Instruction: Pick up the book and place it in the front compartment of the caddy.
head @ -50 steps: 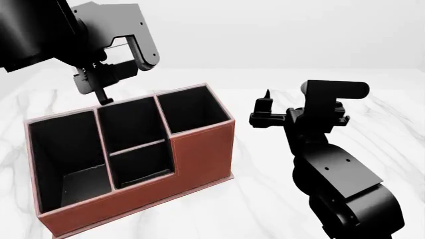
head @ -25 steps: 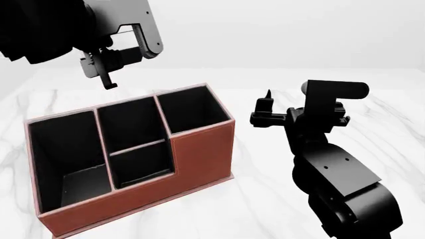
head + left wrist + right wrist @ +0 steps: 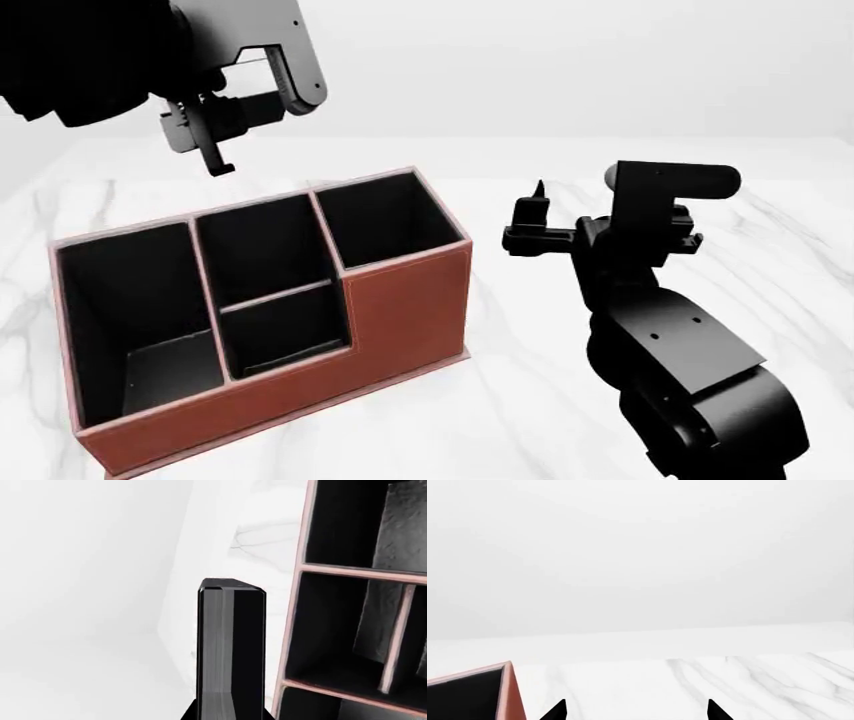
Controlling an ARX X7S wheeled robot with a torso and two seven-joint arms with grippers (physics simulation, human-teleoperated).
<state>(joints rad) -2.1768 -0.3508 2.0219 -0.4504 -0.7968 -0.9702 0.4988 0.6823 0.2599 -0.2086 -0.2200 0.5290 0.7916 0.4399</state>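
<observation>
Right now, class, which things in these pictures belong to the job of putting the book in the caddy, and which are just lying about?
Belongs to the job:
caddy, standing on the table
left gripper, raised above the caddy's far edge
book, held in the left gripper

Just there:
marble table
right gripper, open and empty, beside the caddy
</observation>
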